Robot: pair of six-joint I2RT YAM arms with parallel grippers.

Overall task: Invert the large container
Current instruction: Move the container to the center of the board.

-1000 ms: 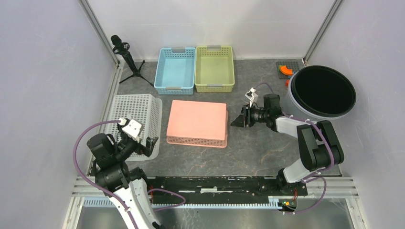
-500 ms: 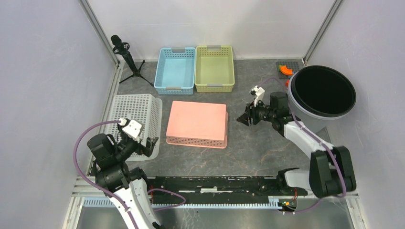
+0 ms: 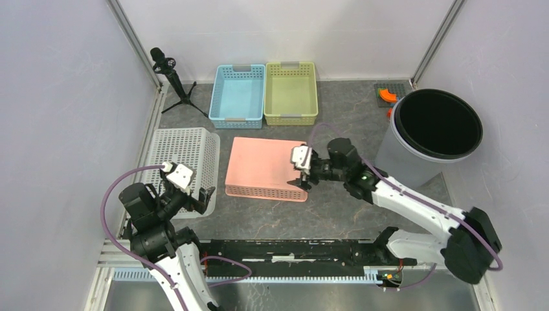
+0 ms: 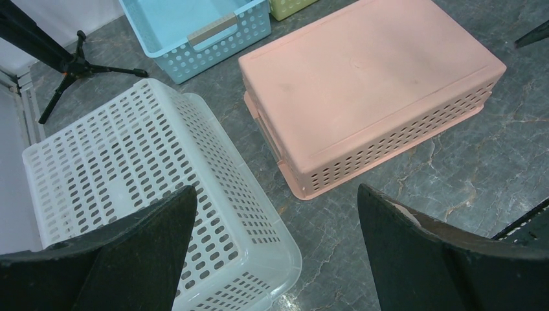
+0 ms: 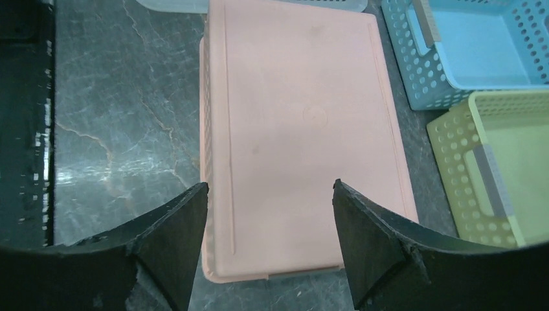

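Bright, even overhead light, v. soft shadows; faint glare on table (image 5: 78, 172); pics mostly sharp, right wrist view a bit blurred.

orange item (image 3: 387, 94) partly hidden behind bin (image 3: 396, 152), unidentifiable

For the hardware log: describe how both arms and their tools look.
Both the left arm and right arm have white links with black joint housings, and a purple cable loops along each. The left tool and right tool each carry two matte black tapered fingers, with a white camera block at the wrist.
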